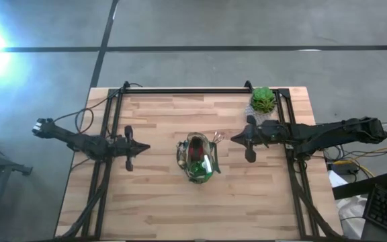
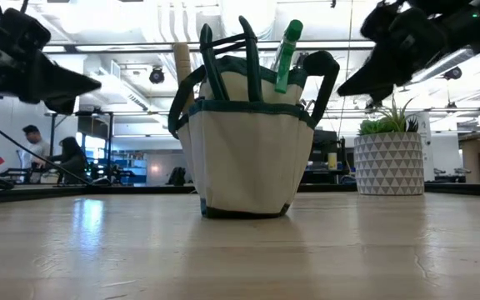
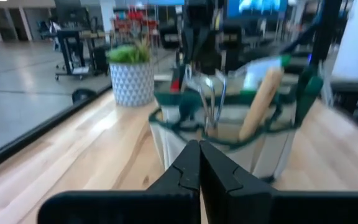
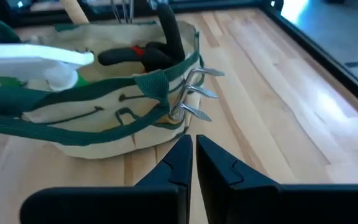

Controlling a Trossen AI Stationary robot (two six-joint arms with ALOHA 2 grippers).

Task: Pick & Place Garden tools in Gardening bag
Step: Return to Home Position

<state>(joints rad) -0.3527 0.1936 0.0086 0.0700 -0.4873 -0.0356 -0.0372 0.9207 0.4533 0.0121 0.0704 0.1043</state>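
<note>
Planks of pale wood form the table [image 1: 166,202], with grey concrete floor [image 1: 247,27] around it. Between the two grippers stands the olive-tan fabric gardening bag with dark green rim [image 1: 198,159]. The left gripper [image 1: 143,147] points at it from one side, the right gripper [image 1: 235,139] from the other, neither touching. A leafy green plant in a white pot [image 1: 263,99] sits just beside the right gripper.

At table height both grippers hang above the boards. The bag stands upright below and between them, a bright green piece [image 2: 287,50] poking out. Beyond lies an open office [image 2: 123,50] with people [image 2: 32,146] at desks.

Left wrist: fingers pressed together, empty. The bag is straight ahead, with what looks like a wooden handle [image 3: 260,102] leaning out.

Right wrist: fingers closed to a thin slit, holding nothing. Just ahead, metal fork tines [image 4: 194,93] jut at the bag's rim, with black-handled shears [image 4: 160,43] and a red piece [image 4: 138,50] inside.
</note>
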